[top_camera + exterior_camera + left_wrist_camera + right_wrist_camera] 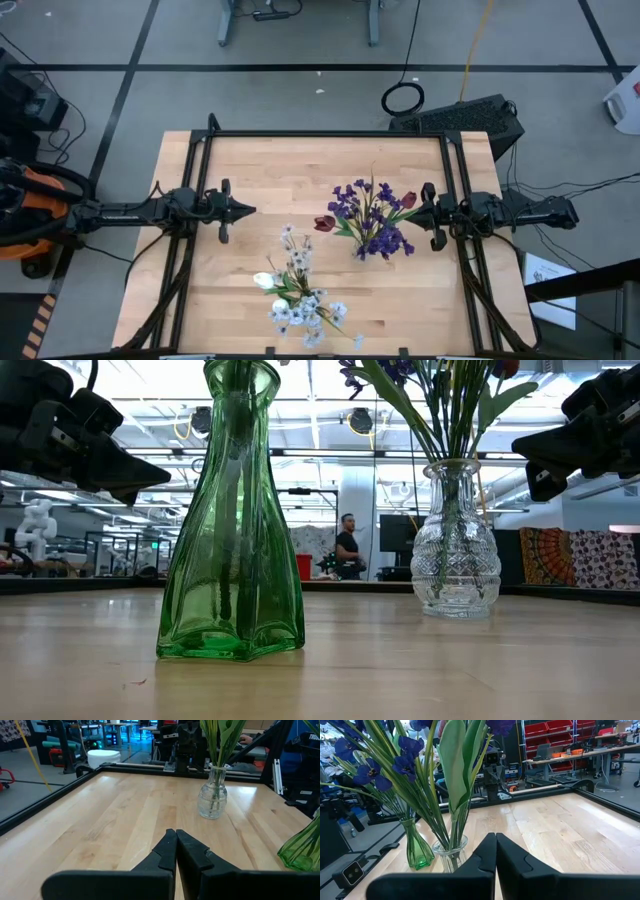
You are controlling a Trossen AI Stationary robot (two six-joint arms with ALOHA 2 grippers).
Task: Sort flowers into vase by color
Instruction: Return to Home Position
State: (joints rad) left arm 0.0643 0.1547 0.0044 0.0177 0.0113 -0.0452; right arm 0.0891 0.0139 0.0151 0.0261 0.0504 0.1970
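Purple flowers (372, 228) and dark red tulip-like heads (324, 223) stand with their stems in a clear glass vase (455, 550) at the table's right middle. White flowers (300, 295) stand in a green glass vase (230, 530) near the front edge. My left gripper (250, 209) hovers shut at the left middle of the table, pointing level toward the vases. My right gripper (408, 213) hovers shut at the right, just beside the purple bunch, with its tips (495, 839) near the clear vase (451, 854). Neither holds anything.
A black frame (330, 133) runs along the table's edges. Bare wood lies between my left gripper and the vases (130, 805) and across the far half of the table. A person (347, 545) is far off in the room behind.
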